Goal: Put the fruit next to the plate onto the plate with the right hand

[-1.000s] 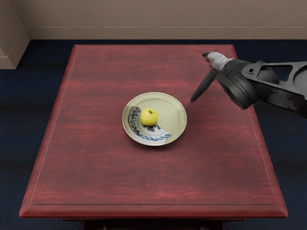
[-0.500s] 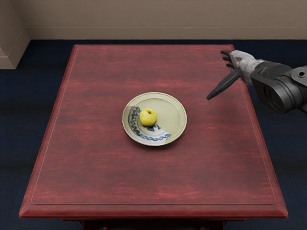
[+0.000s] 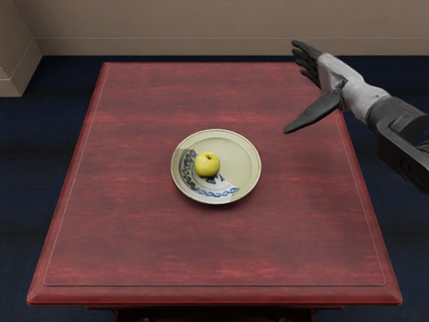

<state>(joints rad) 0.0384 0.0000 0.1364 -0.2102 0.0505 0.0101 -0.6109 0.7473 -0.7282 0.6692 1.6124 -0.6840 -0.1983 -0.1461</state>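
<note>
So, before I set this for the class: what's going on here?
The yellow fruit already sits on the plate in the middle of the red table. The right robot hand hangs open above the table's far right corner, holding nothing, well apart from the plate. The job looks done.

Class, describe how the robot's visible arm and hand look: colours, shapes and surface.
Only the right arm shows: a bulky dark grey forearm shell. The right hand has a pale grey, mottled palm and wrist, slim black fingers and a long tapering black thumb. No cables or markings visible.
</note>
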